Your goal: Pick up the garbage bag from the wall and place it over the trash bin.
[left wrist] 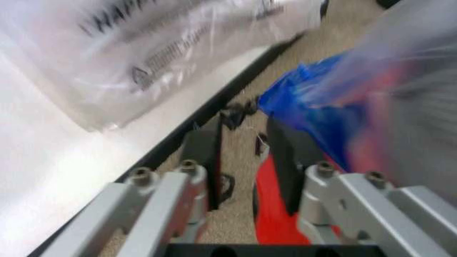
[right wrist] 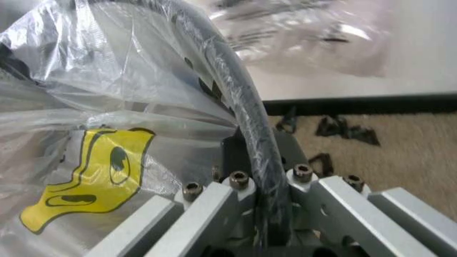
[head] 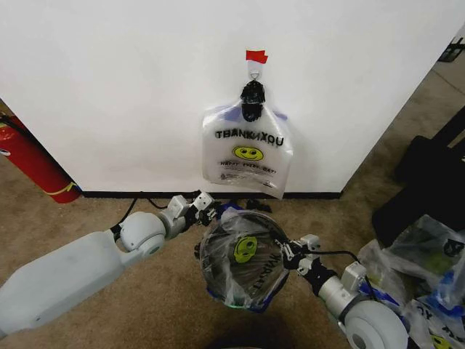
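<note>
So your garbage bag point(head: 243, 256) was already sitting in the trash bin point(head: 218, 280), draped over the rim with the yellow smiley showing inside, right in front of the wall point(head: 131, 87). Another bag point(head: 247, 149) was hanging from the hook point(head: 253, 69) under the red tape point(head: 256, 55). Your right gripper point(head: 285, 251) had its fingers clamped on the bin's rim, plastic and all. Your left gripper point(left wrist: 243, 155) was at the bin's far side, just beside the bag's blue edge, fingers apart with nothing between them.
</note>
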Controlling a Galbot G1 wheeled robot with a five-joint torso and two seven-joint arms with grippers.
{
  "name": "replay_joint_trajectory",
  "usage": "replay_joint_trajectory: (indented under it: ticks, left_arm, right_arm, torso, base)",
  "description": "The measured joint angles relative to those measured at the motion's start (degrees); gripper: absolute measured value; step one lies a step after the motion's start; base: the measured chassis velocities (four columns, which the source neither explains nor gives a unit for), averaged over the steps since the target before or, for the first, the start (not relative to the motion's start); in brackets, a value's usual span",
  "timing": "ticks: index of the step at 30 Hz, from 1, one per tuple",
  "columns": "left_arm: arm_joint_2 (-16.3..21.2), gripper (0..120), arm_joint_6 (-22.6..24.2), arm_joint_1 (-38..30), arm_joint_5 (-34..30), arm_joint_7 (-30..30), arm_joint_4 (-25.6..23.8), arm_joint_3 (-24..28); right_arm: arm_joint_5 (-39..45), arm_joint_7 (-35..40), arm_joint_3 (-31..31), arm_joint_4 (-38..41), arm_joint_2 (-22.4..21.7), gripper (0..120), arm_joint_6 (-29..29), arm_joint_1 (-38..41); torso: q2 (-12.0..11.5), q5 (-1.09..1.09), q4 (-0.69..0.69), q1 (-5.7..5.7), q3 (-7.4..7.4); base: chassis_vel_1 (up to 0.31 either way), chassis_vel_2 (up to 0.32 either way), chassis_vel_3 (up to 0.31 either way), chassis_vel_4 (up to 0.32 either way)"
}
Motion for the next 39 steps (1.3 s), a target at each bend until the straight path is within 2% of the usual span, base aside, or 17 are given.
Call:
replay_joint_trajectory:
  ticks: [3, 5, 6, 8, 10, 11, 14, 17, 18, 20, 24, 26, 27, 28, 30, 33, 39]
  left_arm:
    - [1.1, 41, 0.6, 4.1, -1.6, -1.9, -4.1, -6.2]
    - [1.1, 41, 0.6, 4.1, -1.6, -1.9, -4.1, -6.2]
    - [1.4, 51, 1.7, 8.3, -1.5, -4.7, -7.8, -12.0]
    - [1.5, 59, 2.0, 13.2, -1.9, -7.0, -11.9, -17.8]
    - [1.5, 67, 1.7, 16.6, -3.8, -9.5, -15.2, -20.8]
    - [1.5, 67, 1.7, 16.6, -3.8, -9.5, -15.2, -20.8]
    - [-0.1, 81, -0.5, 19.9, -7.3, -14.3, -18.6, -22.8]
    - [-2.1, 93, -1.2, 23.0, -11.4, -17.2, -20.6, -24.3]
    - [-2.1, 93, -1.2, 23.0, -11.4, -17.2, -20.6, -24.3]
    - [-3.2, 99, -1.5, 27.2, -15.0, -18.6, -22.6, -25.7]
    - [-4.0, 100, -2.9, 35.3, -20.6, -19.4, -25.1, -27.0]
    - [-4.2, 100, -3.0, 36.2, -22.4, -19.6, -25.4, -27.1]
    - [-4.7, 100, -2.7, 37.6, -27.8, -20.3, -26.0, -27.2]
    - [-4.9, 100, -2.4, 37.7, -29.5, -20.6, -26.1, -27.2]
    - [-6.2, 100, -1.2, 37.1, -37.4, -22.1, -25.9, -27.0]
    - [-8.0, 100, -1.7, 36.2, -44.2, -22.6, -24.0, -26.5]
    - [-8.6, 100, -2.6, 37.5, -48.4, -18.5, -21.5, -26.3]
  right_arm:
    - [2.5, 2.8, -0.4, -1.1, 1.1, 0, -1.1, 1.3]
    - [2.5, 2.8, -0.4, -1.1, 1.1, 0, -1.1, 1.3]
    - [4.2, 4.4, -0.7, -1.9, 1.8, 0, -1.5, 2.1]
    - [7.4, 6.6, -0.7, -2.1, 2.7, 0, -2.2, 3.0]
    - [10.6, 8.7, -0.3, -2.1, 3.6, 0, -2.7, 3.5]
    - [10.6, 8.7, -0.3, -2.1, 3.6, 0, -2.7, 3.5]
    - [16.4, 16.0, 1.7, -0.9, 6.2, 0, -3.1, 3.9]
    - [20.0, 22.5, 3.0, 0.0, 8.8, 0, -3.2, 4.5]
    - [20.0, 22.5, 3.0, 0.0, 8.8, 0, -3.2, 4.5]
    - [21.9, 26.0, 4.2, 0.4, 11.2, 0, -3.0, 4.5]
    - [24.6, 28.7, 5.4, 0.5, 13.8, 0, -2.1, 4.9]
    - [25.0, 28.9, 5.5, 0.5, 14.2, 0, -2.1, 5.0]
    - [25.5, 28.9, 5.5, 0.4, 14.3, 0, -2.2, 5.3]
    - [25.6, 28.8, 5.4, 0.3, 14.3, 0, -2.2, 5.4]
    - [26.3, 28.3, 5.4, 0.0, 14.4, 0, -2.5, 5.8]
    - [28.2, 26.5, 6.6, 0.5, 15.1, 0, -2.5, 5.9]
    - [29.7, 24.3, 8.4, 1.0, 14.1, 0, -2.5, 5.2]
  torso:
    - [0.0, 0.00, 0.01, 0.00, 0.00]
    - [0.0, 0.00, 0.01, 0.00, 0.00]
    - [0.0, -0.01, 0.00, 0.00, 0.00]
    - [0.0, 0.00, 0.00, 0.00, 0.00]
    - [0.0, -0.01, 0.06, 0.00, 0.00]
    - [0.0, -0.01, 0.06, 0.00, 0.00]
    - [0.0, -0.03, -0.02, -0.01, 0.00]
    - [0.0, 0.02, -0.02, -0.01, 0.00]
    - [0.0, 0.02, -0.02, -0.01, 0.00]
    - [0.0, -0.04, -0.01, -0.01, 0.00]
    - [0.0, -0.02, 0.02, -0.01, 0.00]
    - [0.0, -0.03, 0.02, -0.01, -0.01]
    - [0.0, 0.00, 0.03, -0.01, -0.01]
    - [0.0, 0.00, 0.03, -0.01, -0.01]
    - [0.0, 0.02, 0.01, -0.01, 0.00]
    - [0.0, -0.01, -0.01, 0.00, 0.00]
    - [0.0, 0.00, 0.00, 0.00, 0.00]
  base:
    - [0.000, 0.000, 0.000, 0.000]
    - [0.000, 0.000, 0.000, 0.000]
    - [0.000, 0.000, 0.000, 0.000]
    - [0.000, 0.000, 0.000, 0.000]
    - [0.000, 0.000, 0.000, 0.000]
    - [0.000, 0.000, 0.000, 0.000]
    - [0.000, 0.000, 0.000, 0.000]
    - [0.000, 0.000, 0.000, 0.000]
    - [0.000, 0.000, 0.000, 0.000]
    - [0.000, 0.000, 0.000, 0.000]
    - [0.000, 0.000, 0.000, 0.000]
    - [0.000, 0.000, 0.000, 0.000]
    - [0.000, 0.000, 0.000, 0.000]
    - [0.000, 0.000, 0.000, 0.000]
    - [0.000, 0.000, 0.000, 0.000]
    - [0.000, 0.000, 0.000, 0.000]
    - [0.000, 0.000, 0.000, 0.000]
